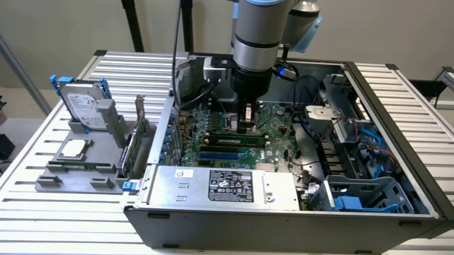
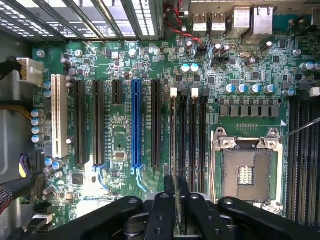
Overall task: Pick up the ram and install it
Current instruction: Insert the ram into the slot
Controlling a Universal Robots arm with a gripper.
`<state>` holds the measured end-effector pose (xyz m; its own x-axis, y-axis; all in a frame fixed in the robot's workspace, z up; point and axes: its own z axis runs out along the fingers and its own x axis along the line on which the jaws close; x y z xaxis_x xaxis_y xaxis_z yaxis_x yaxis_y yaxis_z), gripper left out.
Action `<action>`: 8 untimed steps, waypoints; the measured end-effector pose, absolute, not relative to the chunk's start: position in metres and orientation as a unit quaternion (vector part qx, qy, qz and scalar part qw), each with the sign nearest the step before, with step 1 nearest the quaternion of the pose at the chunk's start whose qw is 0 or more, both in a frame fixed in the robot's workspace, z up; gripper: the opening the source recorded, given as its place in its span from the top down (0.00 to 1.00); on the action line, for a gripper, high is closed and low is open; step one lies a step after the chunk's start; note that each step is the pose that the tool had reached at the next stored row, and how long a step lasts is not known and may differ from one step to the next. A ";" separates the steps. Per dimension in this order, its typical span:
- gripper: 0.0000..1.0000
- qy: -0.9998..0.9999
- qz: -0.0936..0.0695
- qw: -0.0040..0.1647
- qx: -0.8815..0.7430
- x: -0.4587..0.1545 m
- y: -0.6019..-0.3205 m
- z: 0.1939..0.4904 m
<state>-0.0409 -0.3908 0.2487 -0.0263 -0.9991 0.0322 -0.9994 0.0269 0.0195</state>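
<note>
My gripper [image 1: 246, 123] hangs low inside the open computer case, just over the motherboard [image 1: 212, 119]. In the wrist view its black fingers [image 2: 162, 212] are closed on the ram [image 2: 178, 197], a thin green stick seen edge-on. The stick runs in line with the long black memory slots [image 2: 192, 140] with white clips, beside the empty processor socket [image 2: 245, 175]. I cannot tell whether the ram's lower edge touches a slot. My gripper [image 2: 178, 205] partly hides the stick.
Expansion slots, one of them blue [image 2: 135, 127], lie beside the memory slots. The power supply [image 1: 227, 186] sits at the case's front and cables and drive cages [image 1: 354, 159] on the exterior view's right. A grey holder [image 1: 78, 178] outside holds a hard drive [image 1: 82, 103], a processor chip [image 1: 74, 150] and an expansion card [image 1: 135, 141].
</note>
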 end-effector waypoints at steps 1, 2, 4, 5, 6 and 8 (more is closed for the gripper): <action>0.89 -0.716 0.004 0.018 0.698 -0.041 -0.391 0.249; 0.89 -0.716 0.004 0.018 0.698 -0.041 -0.391 0.249; 0.89 -0.716 0.004 0.018 0.698 -0.041 -0.391 0.249; 0.89 -0.716 0.004 0.018 0.698 -0.041 -0.391 0.249; 0.89 -0.716 0.004 0.018 0.698 -0.041 -0.391 0.249; 0.89 -0.716 0.004 0.018 0.698 -0.041 -0.391 0.249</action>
<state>-0.0414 -0.3909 0.2488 -0.0263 -0.9992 0.0311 -0.9994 0.0269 0.0196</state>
